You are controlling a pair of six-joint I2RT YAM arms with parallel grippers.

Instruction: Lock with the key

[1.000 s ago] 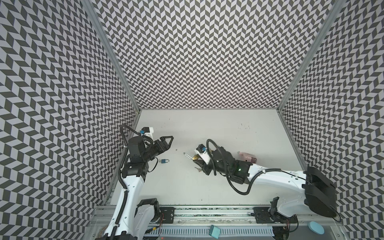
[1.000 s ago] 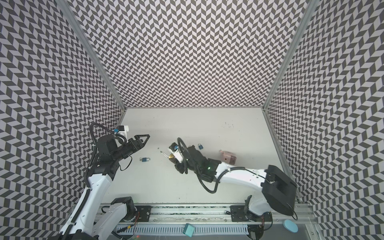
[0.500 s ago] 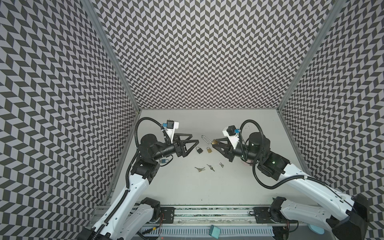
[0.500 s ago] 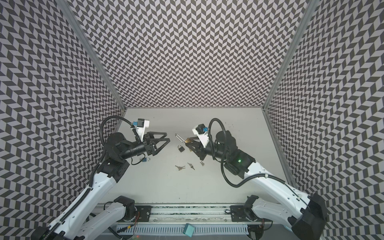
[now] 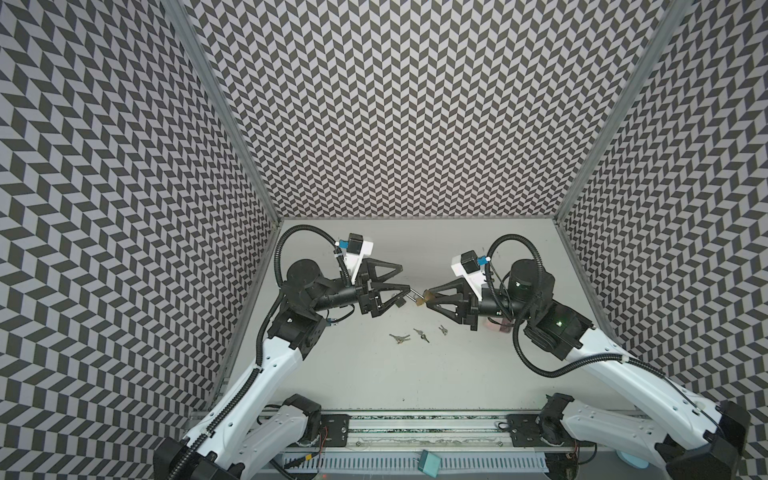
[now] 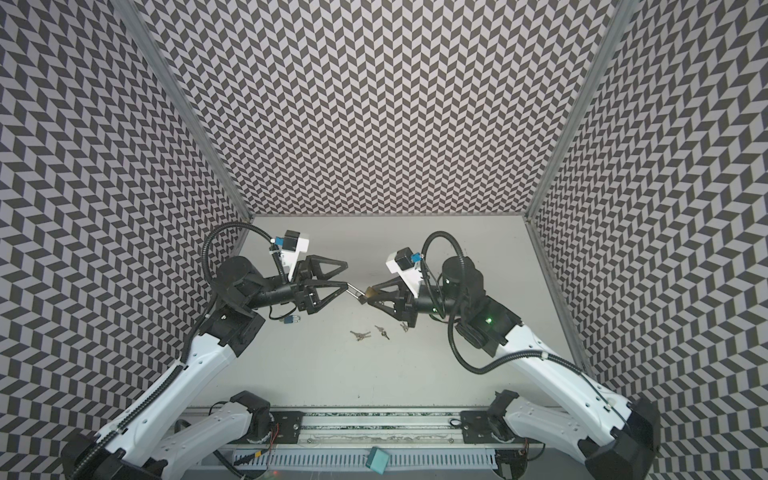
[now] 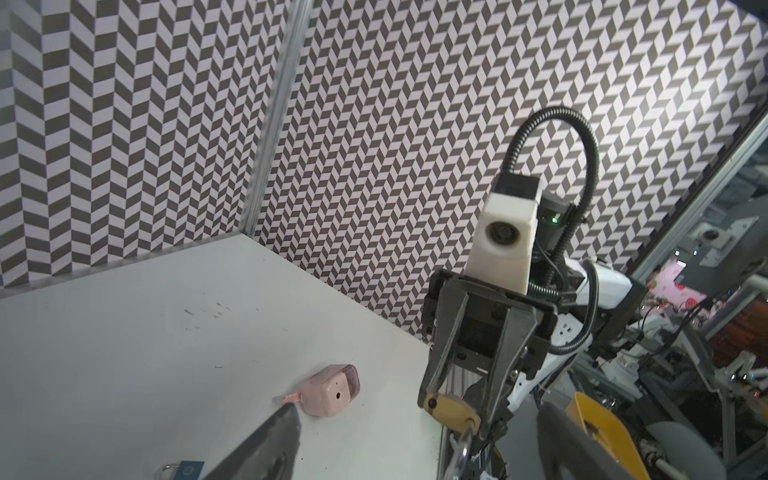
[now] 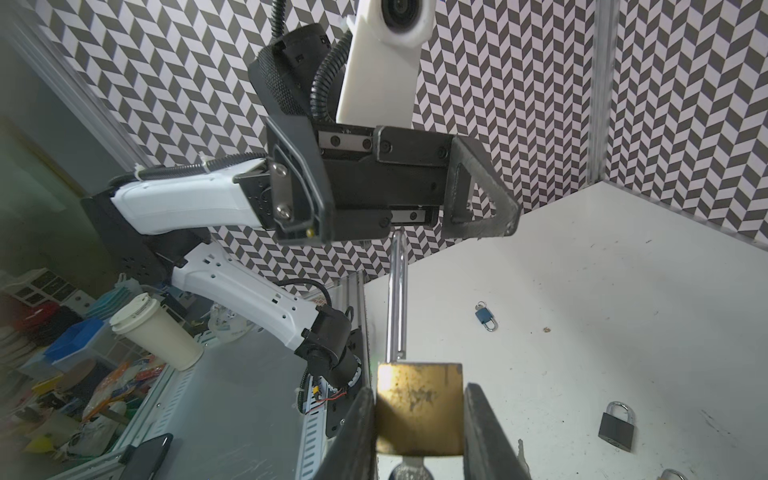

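My right arm has come up off the table (image 5: 374, 395) and swung round since a second ago. Now both arms point at each other above its middle. My left gripper (image 5: 405, 277) has also slid closer to the lock than it was half a second ago.

My right gripper (image 5: 428, 299) is closed part way on the brass padlock (image 5: 420, 300) and holds it up in the air by its body. In the right wrist view the pads (image 8: 484, 432) press on the two sides of the brass. The long silver shackle (image 8: 396, 291) sticks out toward my left gripper. That one is spread wide and holds nothing. Its lower finger tip sits right at the end of the shackle, and I cannot tell if they touch.

A bit of silver shows under the lock body in the right wrist view — I cannot tell if it is a key.

Three small bunches of keys (image 5: 400, 338) lie on the table below the grippers. A blue padlock (image 8: 485, 318), a grey padlock (image 8: 616, 428) and a pink block (image 7: 330, 390) lie there too.
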